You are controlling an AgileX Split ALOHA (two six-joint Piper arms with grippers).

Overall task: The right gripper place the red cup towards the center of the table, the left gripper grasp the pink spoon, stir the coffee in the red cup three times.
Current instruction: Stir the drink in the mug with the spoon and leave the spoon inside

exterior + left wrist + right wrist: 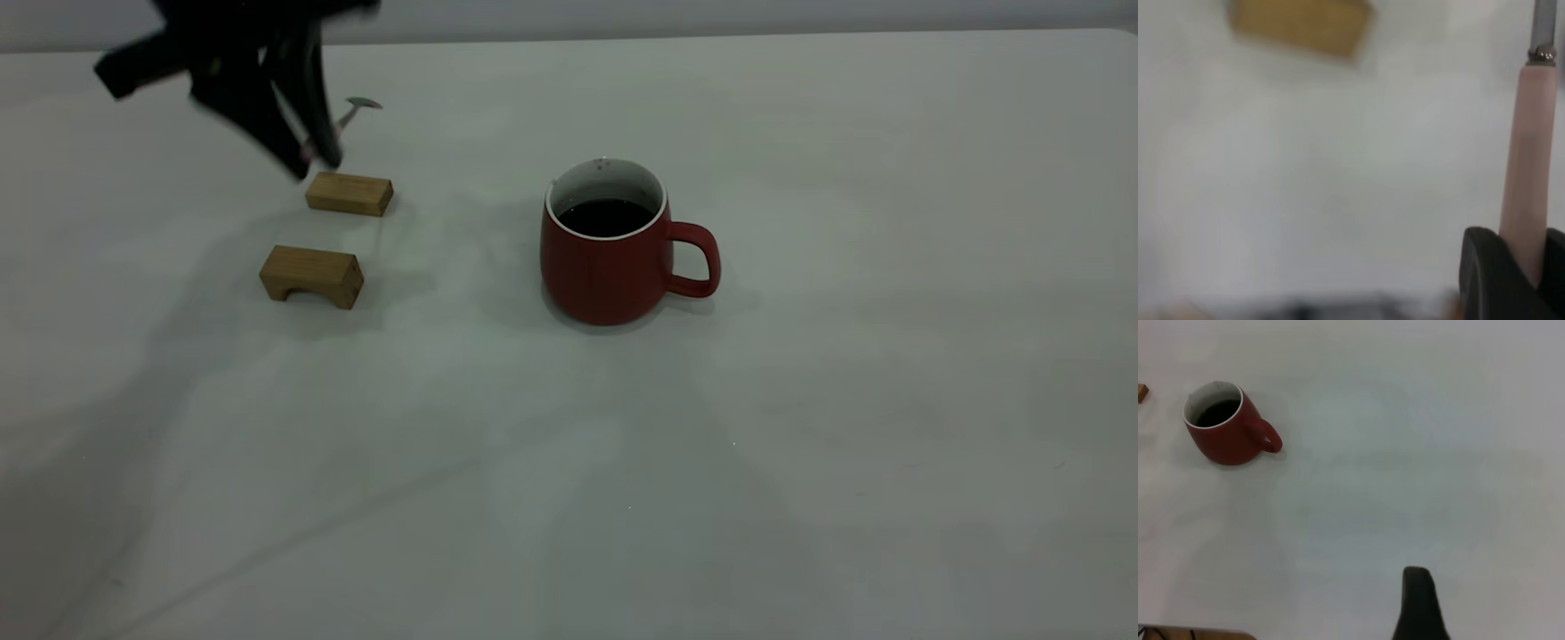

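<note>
The red cup [613, 262] stands upright near the middle of the table [800, 400], its handle pointing right, with dark coffee [605, 216] inside. In the right wrist view the red cup [1225, 437] sits far off from my right gripper [1418, 603], which shows only as a black tip with nothing by it. My left gripper [311, 164] hovers at the far left, above the farther wooden block, shut on the pink spoon [351, 111]. The spoon's metal bowl sticks out to the right. The left wrist view shows the pink spoon [1530, 153] clamped by its handle in my left gripper [1531, 267].
Two tan wooden blocks lie left of the cup: a flat one [349, 193] just under the left gripper, also seen as the block [1298, 23], and an arched one [311, 276] nearer the front. A block corner [1141, 392] shows beside the cup.
</note>
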